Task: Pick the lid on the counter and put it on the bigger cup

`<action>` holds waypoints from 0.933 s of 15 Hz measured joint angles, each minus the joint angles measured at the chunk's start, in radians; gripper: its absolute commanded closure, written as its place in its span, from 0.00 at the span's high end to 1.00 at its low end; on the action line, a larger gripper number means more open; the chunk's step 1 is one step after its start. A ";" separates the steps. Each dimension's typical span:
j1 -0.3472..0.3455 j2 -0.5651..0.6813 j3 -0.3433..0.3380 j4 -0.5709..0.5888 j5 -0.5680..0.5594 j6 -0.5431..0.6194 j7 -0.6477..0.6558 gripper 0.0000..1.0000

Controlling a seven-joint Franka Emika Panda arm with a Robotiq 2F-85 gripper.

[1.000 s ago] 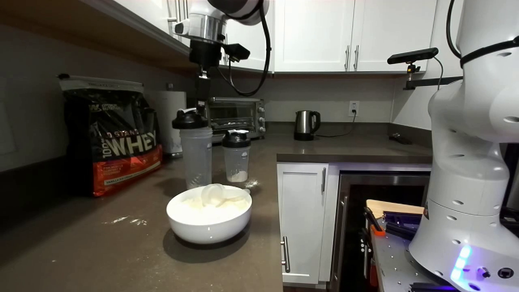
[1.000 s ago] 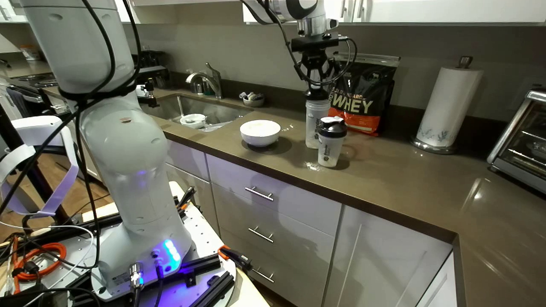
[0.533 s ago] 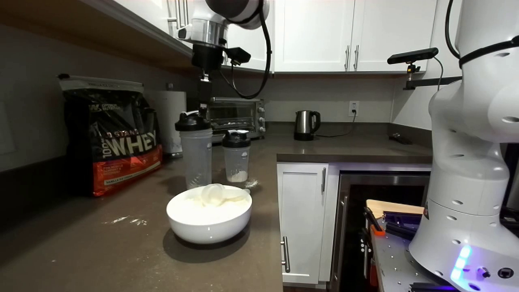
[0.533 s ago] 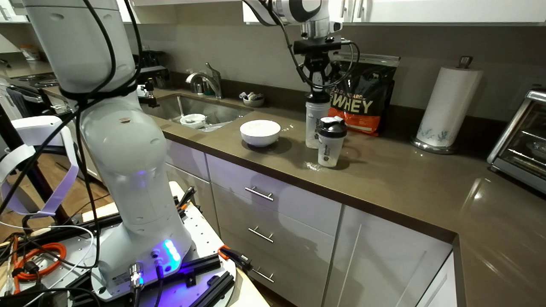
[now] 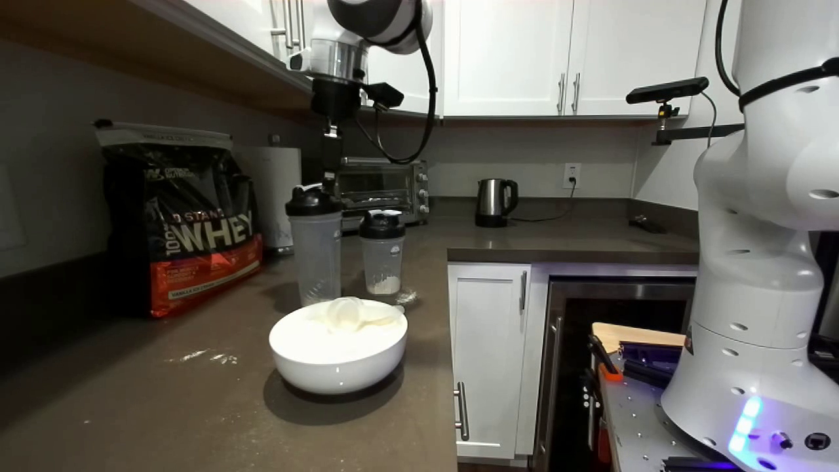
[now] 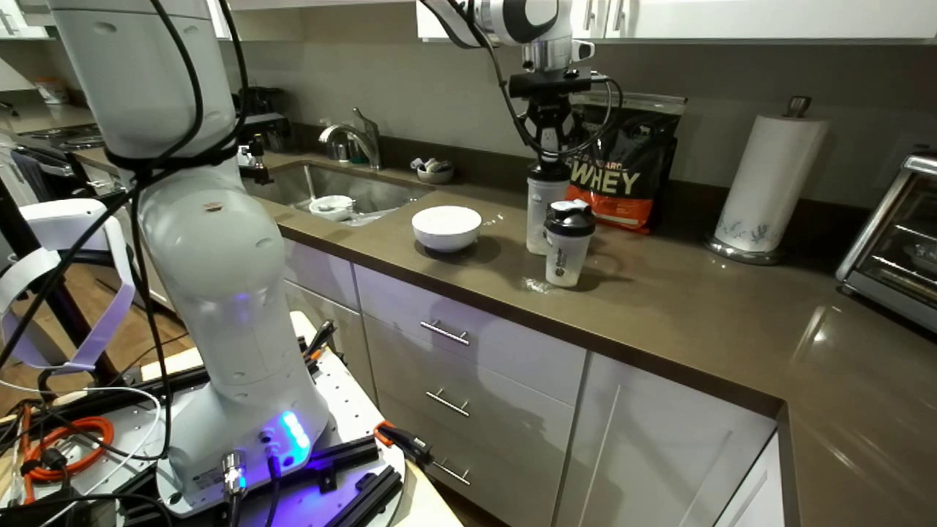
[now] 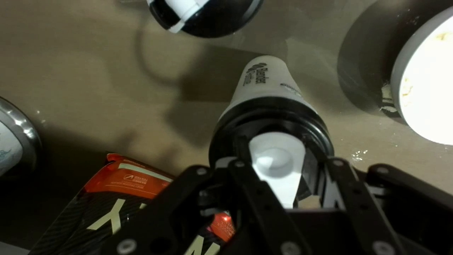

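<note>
The black lid (image 5: 312,204) with its white flip tab sits on or against the mouth of the tall clear cup (image 5: 316,259) in an exterior view. The lid (image 6: 547,173) and cup (image 6: 542,216) line up the same way in an exterior view. My gripper (image 5: 330,182) points down from above, its fingers at the lid's raised top. In the wrist view the gripper's fingers (image 7: 277,144) stand on both sides of the white tab, shut on the lid (image 7: 272,112). The cup (image 7: 265,79) stands upright on the counter (image 5: 196,406). Whether the lid is fully seated cannot be told.
A shorter cup (image 6: 565,256) with its own black lid stands close beside the tall cup. A white bowl (image 5: 337,367) of powder is in front of it. A whey bag (image 5: 190,223) stands behind, near the wall. A paper towel roll (image 6: 772,183) and toaster oven (image 5: 380,187) stand further along.
The gripper and the lid have moved down together and slightly sideways onto the tall cup. The lid looks more level, and the tall cup has shifted slightly. The bowl and the short cup stay put.
</note>
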 measured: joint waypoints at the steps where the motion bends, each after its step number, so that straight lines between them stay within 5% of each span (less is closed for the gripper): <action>1: -0.001 0.002 0.000 0.001 0.002 0.000 0.000 0.13; 3: -0.001 0.005 0.000 0.002 0.008 0.000 0.000 0.13; 5: -0.002 0.007 0.000 0.004 0.018 0.000 0.000 0.63; 7: -0.002 0.008 0.000 0.005 0.025 0.000 0.000 0.66; 12: -0.003 0.007 0.000 0.005 0.026 0.000 0.000 0.97; 14: -0.003 0.003 0.000 0.006 0.026 0.000 0.000 1.00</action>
